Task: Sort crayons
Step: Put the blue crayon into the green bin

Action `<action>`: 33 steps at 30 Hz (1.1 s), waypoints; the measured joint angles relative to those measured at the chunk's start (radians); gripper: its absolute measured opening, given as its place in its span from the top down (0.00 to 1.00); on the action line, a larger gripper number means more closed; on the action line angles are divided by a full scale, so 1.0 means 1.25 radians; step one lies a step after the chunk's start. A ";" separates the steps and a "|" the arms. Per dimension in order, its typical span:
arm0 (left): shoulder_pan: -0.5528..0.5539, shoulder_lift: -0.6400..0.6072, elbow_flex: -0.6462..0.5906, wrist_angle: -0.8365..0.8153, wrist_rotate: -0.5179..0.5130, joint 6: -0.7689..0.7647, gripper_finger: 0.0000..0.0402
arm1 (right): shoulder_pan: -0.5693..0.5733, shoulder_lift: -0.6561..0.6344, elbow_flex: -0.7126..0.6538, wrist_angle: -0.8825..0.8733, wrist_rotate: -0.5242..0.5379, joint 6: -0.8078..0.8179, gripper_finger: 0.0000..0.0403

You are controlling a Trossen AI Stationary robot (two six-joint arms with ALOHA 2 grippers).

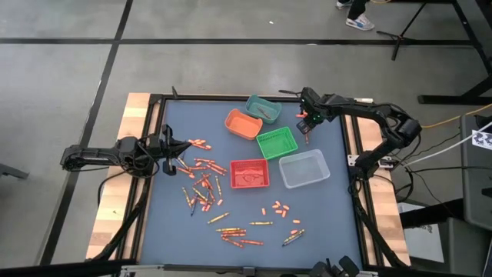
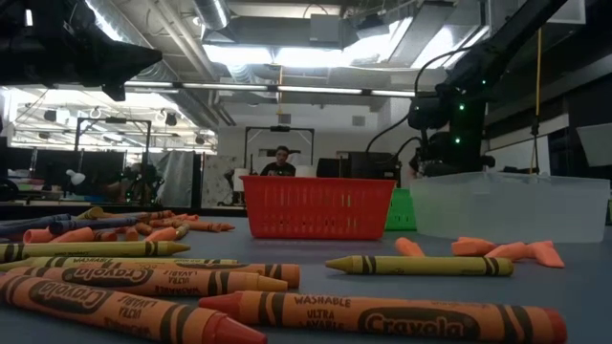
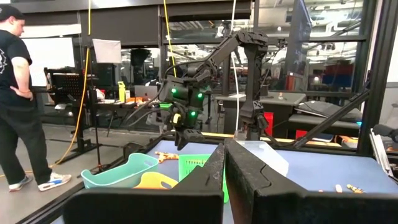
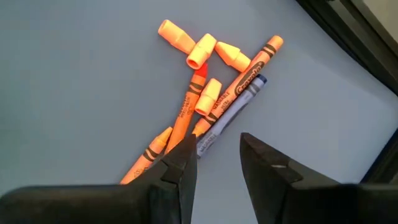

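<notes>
A small pile of crayons, orange sticks, pale orange stubs and one blue-grey stick, lies flat on the blue mat near its far right edge. Just above it my right gripper points steeply down, open, with nothing between its fingers; it stands beside the green bin. Many more crayons are strewn over the left and near parts of the mat. My left gripper waits shut and level at the mat's left edge.
Five small bins stand mid-table: teal, orange, green, red and clear. Loose stubs and sticks lie toward the near edge. A person stands beyond the table.
</notes>
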 joint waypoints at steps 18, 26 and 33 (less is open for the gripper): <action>0.000 0.000 0.000 0.000 0.000 0.000 1.00 | 0.000 0.000 -0.089 0.105 -0.016 0.000 0.70; 0.000 0.000 0.000 0.000 0.000 0.001 1.00 | 0.000 0.000 -0.114 0.135 -0.009 0.000 0.70; 0.000 0.000 0.000 0.000 0.000 0.000 1.00 | 0.000 0.000 -0.114 0.131 -0.010 0.000 0.78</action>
